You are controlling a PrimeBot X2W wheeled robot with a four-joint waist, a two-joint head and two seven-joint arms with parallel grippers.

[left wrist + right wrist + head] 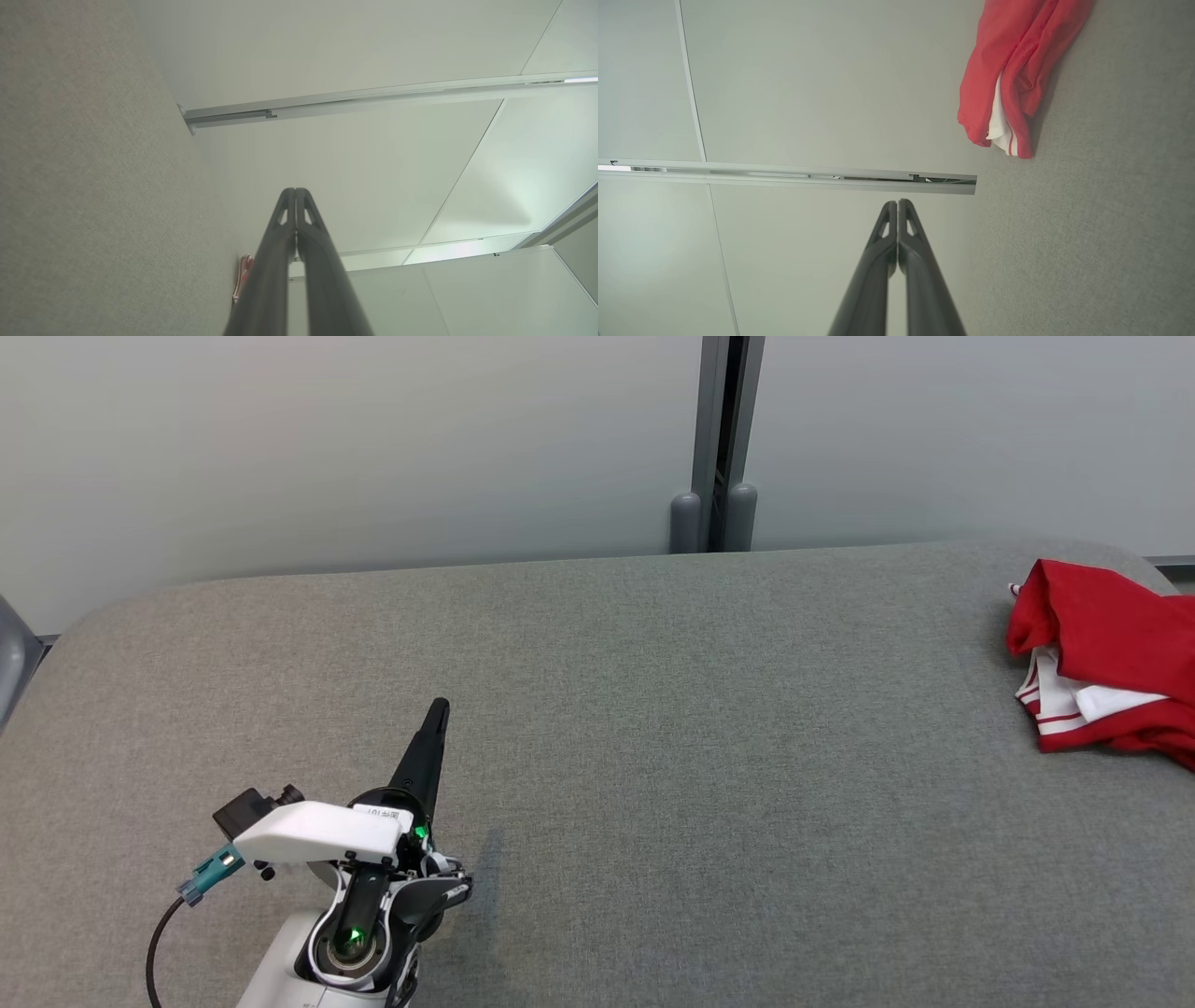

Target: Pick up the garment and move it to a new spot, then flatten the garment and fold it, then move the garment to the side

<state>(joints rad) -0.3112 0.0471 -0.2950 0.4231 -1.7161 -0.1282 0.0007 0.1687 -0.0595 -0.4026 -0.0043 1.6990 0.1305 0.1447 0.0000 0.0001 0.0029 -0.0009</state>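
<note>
As the head view has it, item one is my left gripper: low at the left over the table, its two dark fingers pressed flat together into one narrow blade, pointing up that view toward the wall; gripping nothing; a teal plug and a black cable hang at its wrist's left side. Item two, my right gripper: seen along its own fingers in the right wrist view; closed tip to tip, a thin seam between the fingers; grey table on that view's right, pale wall beyond. Item three, the garment: red, with a white part bearing thin red stripes; bunched in a loose heap, not flat; lying on the table at its far right end, near the rounded back corner, cut by the head view's right edge; well apart from my left gripper; in the right wrist view it lies at the upper right, clear of the fingertips; in the left wrist view a small pink-red sliver of it shows just beside the left finger. Item four, the table: grey woven covering, rounded corners, set against the wall. Item five, the wall: pale panels, joined by a grey post behind the table's middle.
</note>
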